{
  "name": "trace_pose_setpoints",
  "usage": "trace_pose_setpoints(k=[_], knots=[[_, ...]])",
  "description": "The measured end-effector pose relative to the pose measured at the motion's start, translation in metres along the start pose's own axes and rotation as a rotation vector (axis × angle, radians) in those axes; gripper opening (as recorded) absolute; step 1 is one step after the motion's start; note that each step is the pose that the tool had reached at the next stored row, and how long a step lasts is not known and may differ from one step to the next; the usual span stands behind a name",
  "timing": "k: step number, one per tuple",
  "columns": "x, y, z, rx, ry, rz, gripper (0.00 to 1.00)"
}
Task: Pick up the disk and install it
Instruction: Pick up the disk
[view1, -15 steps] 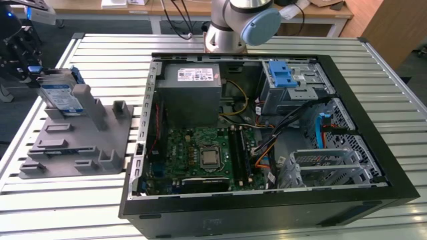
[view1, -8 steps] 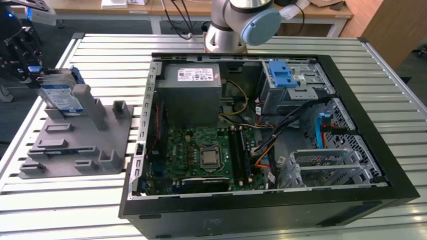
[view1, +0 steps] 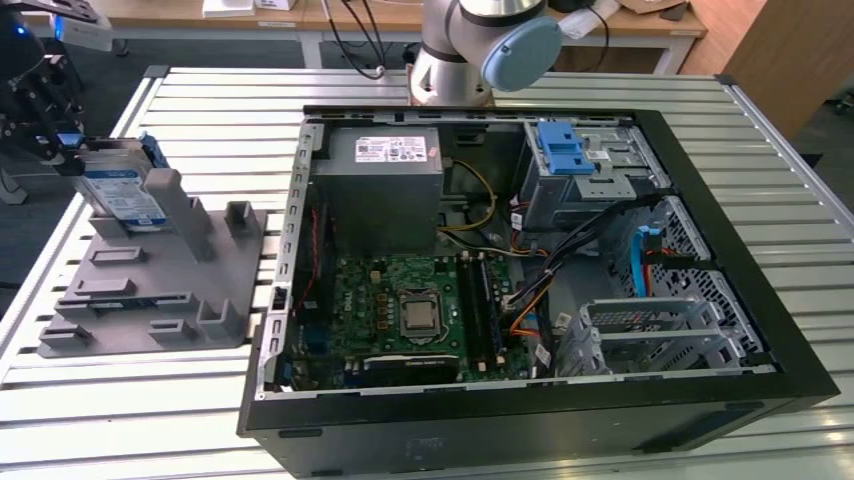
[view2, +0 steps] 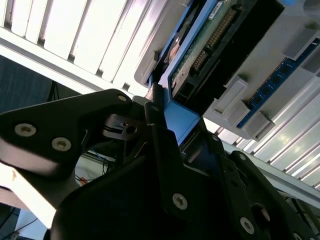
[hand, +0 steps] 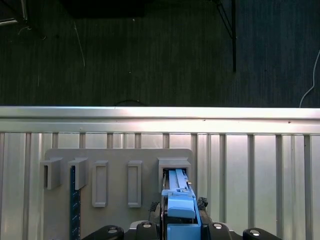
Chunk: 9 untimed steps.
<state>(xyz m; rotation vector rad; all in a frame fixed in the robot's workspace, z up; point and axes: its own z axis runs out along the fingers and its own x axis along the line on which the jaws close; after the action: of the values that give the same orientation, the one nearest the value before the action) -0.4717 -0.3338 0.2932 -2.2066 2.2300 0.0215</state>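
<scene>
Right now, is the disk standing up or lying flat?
Standing up: the disk stands on its edge in a slot of the fixture plate.

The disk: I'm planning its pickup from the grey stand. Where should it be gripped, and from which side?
Probably the blue bracket along its upper edge, from above: the disk stands on edge in the stand's slot, lower part walled in.

We've got a black claw, and at its tips a silver-grey disk with a blue-and-white label and blue bracket. Below the claw are a plain grey fixture plate and a silvery slatted table.
</scene>
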Motion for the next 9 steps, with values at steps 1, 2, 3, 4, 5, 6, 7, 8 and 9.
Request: trace_pose_setpoints(k=[1, 2, 3, 4, 5, 6, 7, 8, 9], knots=[[0.0000, 0.0000, 0.0000, 0.0000, 0.0001, 0.000, 0.36], [0.0000, 0.0000, 0.0000, -0.0001, 0.0000, 0.000, 0.36], [0.0000, 0.0000, 0.0000, 0.0000, 0.0001, 0.000, 0.36], [0.0000, 0.0000, 0.0000, 0.0000, 0.0000, 0.000, 0.36], [0.0000, 0.0000, 0.0000, 0.0000, 0.0001, 0.000, 0.36], [0.0000, 0.0000, 0.0000, -0.0001, 0.0001, 0.000, 0.36], [0.0000, 0.0000, 0.0000, 0.0000, 0.0001, 0.000, 0.36], [0.0000, 0.0000, 0.0001, 0.0000, 0.0000, 0.000, 0.36], [0.0000, 0.0000, 0.0001, 0.0000, 0.0001, 0.000, 0.36]])
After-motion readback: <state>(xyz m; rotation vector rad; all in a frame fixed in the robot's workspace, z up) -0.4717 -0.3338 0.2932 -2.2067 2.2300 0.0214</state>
